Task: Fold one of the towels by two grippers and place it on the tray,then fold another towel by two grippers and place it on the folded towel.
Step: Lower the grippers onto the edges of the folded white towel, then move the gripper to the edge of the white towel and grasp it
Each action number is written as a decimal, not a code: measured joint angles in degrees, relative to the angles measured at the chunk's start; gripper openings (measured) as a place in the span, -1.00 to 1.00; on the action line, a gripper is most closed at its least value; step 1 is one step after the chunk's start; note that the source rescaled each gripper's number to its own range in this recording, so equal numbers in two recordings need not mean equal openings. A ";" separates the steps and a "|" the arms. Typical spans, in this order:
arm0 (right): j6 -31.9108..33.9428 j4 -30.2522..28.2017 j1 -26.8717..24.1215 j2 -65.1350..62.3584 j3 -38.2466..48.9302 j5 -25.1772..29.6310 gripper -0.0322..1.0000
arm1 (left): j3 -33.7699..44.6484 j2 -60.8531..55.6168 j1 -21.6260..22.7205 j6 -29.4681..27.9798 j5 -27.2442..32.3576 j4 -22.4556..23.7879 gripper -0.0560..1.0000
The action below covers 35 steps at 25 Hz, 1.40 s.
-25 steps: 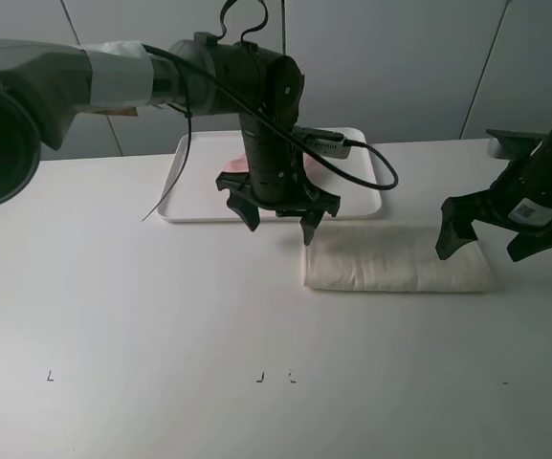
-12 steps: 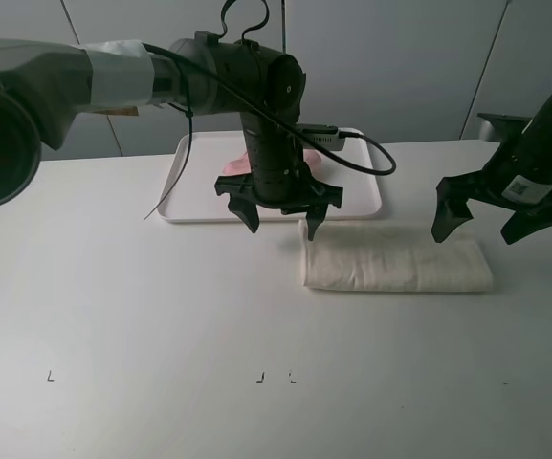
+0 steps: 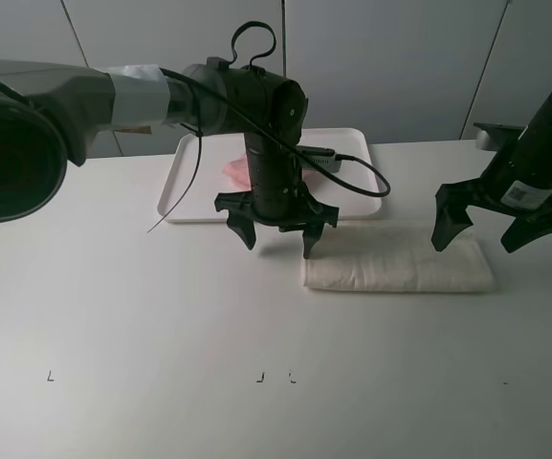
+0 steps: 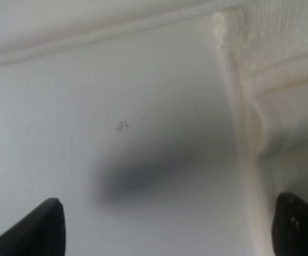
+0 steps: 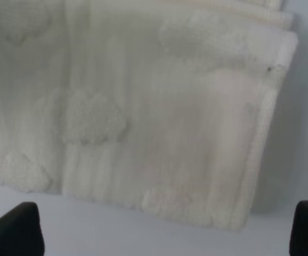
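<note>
Left claw [image 3: 279, 239] released; right claw [image 3: 491, 234] released | cream towel [image 3: 397, 271] folded, below and between both | risk: your left claw overhangs its end, so a top-layer-only pinch could unfold it.

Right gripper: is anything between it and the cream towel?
No. The right wrist view shows the cream towel bare below the open right gripper, nothing on it.

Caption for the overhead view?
Left gripper and right gripper, open, hover at ends of folded cream towel; pink towel on tray.
</note>
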 joint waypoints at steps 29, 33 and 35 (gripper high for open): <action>0.46 -3.25 -0.60 8.86 -0.60 -6.17 1.00 | 0.00 0.61 0.00 1.25 0.82 -0.10 0.98; 0.58 -3.25 -2.53 10.46 -2.84 -4.70 1.00 | 0.00 0.61 0.00 1.76 0.93 -0.10 0.98; 0.58 -3.25 -3.04 10.87 -3.21 -4.57 1.00 | 0.00 0.61 0.00 2.36 1.05 -0.10 0.98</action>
